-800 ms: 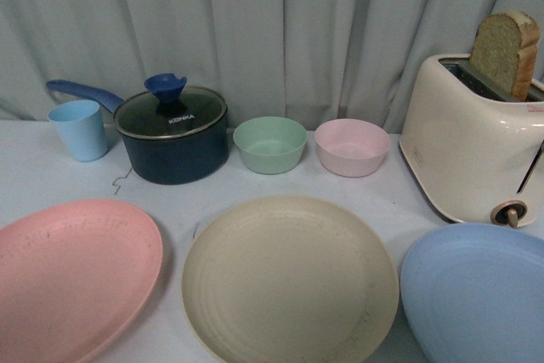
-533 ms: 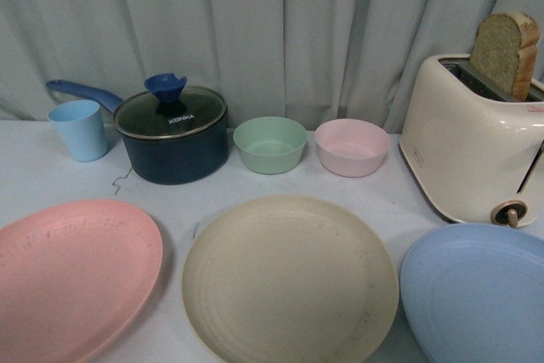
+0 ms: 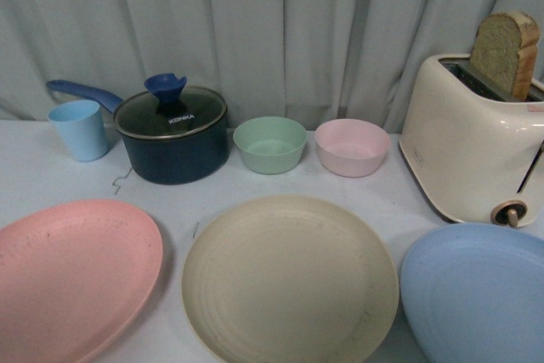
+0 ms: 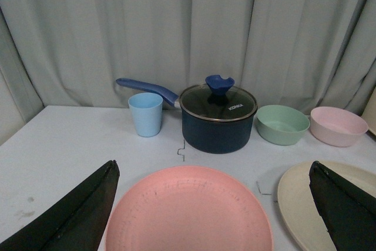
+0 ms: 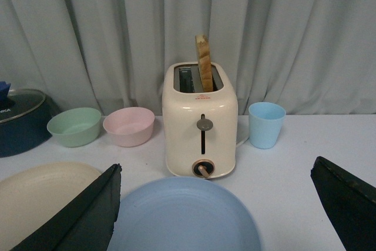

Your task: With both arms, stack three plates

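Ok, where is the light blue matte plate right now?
Front view: the light blue matte plate lies near right, just before the cream toaster, right of the round beige plate.

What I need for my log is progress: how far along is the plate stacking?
Done: nothing. The pink plate, beige plate and light blue plate lie side by side on the table, none on another. In hand: nothing. The left gripper is open and empty over the pink plate, and the right gripper is open and empty over the light blue plate. Left: the whole stack.
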Available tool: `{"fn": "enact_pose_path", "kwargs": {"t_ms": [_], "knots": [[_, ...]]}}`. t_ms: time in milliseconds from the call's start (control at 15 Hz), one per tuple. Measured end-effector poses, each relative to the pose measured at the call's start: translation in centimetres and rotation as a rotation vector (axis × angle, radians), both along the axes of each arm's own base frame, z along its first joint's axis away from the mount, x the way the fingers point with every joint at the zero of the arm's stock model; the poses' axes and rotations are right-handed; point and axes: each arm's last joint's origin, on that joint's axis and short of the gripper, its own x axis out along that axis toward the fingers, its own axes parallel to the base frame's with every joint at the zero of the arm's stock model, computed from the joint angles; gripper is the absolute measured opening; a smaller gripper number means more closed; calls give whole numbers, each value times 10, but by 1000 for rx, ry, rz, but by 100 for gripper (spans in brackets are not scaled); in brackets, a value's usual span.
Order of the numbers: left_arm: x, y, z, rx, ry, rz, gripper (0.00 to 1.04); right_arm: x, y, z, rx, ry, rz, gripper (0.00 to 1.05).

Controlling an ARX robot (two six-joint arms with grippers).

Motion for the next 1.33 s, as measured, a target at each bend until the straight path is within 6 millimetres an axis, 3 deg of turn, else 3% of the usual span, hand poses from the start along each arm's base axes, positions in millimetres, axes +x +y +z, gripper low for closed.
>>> {"fn": "enact_pose_path", "kwargs": {"t_ms": [1333], "knots": [[0,0,0,0,0,0,98,0,0,0,0,0,0,98]]}}
